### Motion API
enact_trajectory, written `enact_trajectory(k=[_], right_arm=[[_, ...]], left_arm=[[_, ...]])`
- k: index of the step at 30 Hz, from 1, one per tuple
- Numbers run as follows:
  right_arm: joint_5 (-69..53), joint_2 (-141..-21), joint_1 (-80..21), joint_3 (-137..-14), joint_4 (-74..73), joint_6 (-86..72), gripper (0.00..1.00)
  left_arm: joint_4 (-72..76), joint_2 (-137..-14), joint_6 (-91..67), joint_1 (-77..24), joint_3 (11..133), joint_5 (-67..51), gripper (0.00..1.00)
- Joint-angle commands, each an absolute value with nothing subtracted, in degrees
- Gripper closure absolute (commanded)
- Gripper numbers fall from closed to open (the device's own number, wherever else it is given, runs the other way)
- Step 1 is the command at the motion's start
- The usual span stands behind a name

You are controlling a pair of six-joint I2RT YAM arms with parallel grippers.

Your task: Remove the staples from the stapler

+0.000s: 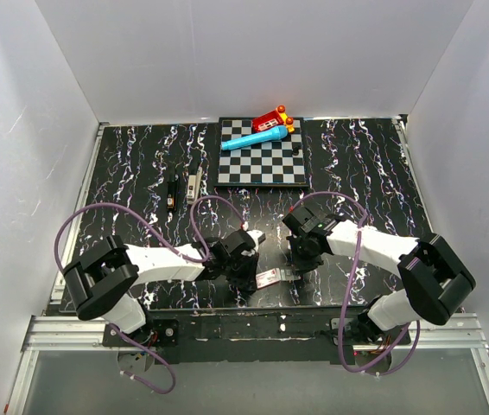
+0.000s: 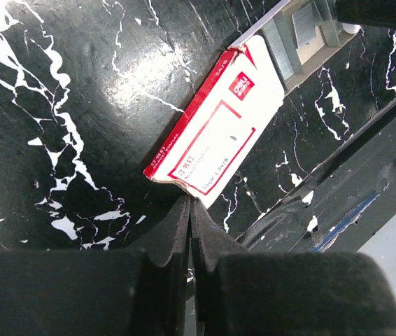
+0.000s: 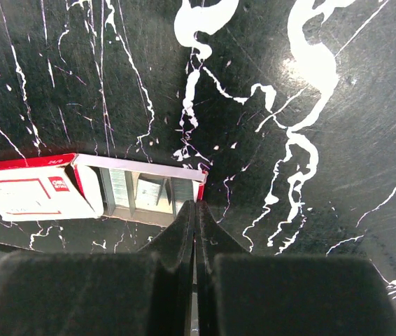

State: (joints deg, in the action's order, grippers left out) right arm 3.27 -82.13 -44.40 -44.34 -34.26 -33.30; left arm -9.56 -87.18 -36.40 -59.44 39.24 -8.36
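Across the marbled black surface (image 1: 123, 173), both arms are crouching low by the near edge, and the step in hand is looking like the two arms working the staple box and its slid-out tray. Left pincer (image 2: 189, 206) is clenched on the near corner of the white-and-red box (image 2: 219, 133). Right pincer (image 3: 195, 208) is clenched too, on the rim of the box's slid-out tray (image 3: 142, 166).

Stapler (image 1: 194, 184) is lying well apart, far-left of the arms, just beside a thin black stick (image 1: 173, 192) (easy to mix up). Staples (image 3: 117, 189) are showing as grey strips in the tray; whether any are sitting inside the stapler, cannot tell.

Doing it well probably means one arm keeping its grip on the box. The other arm should be working the tray.

Room: bare surface is lying between arms and stapler. Checkerboard (image 1: 257, 164) is crowding the stapler's right, the stick is hugging its left, and the near edge is running close in front of the box.
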Motion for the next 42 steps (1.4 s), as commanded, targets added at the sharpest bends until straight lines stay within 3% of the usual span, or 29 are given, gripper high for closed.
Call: enact_trajectory(k=[1, 26, 42], right_arm=[[4.39, -82.35, -44.65, -45.88, -35.16, -34.01, 0.99], [3.16, -76.73, -46.23, -40.70, -36.21, -33.57, 0.99], [5.89, -78.05, -52.56, -41.48, -37.97, -35.24, 0.99]], left_arm=[[-15.47, -90.96, -35.24, -60.03, 39.55, -5.19, 1.00], [-19.07, -94.22, -34.72, -60.03, 41.92, 2.20, 1.00], [-20.30, -93.69, -35.16, -59.94, 42.10, 4.65, 1.00]])
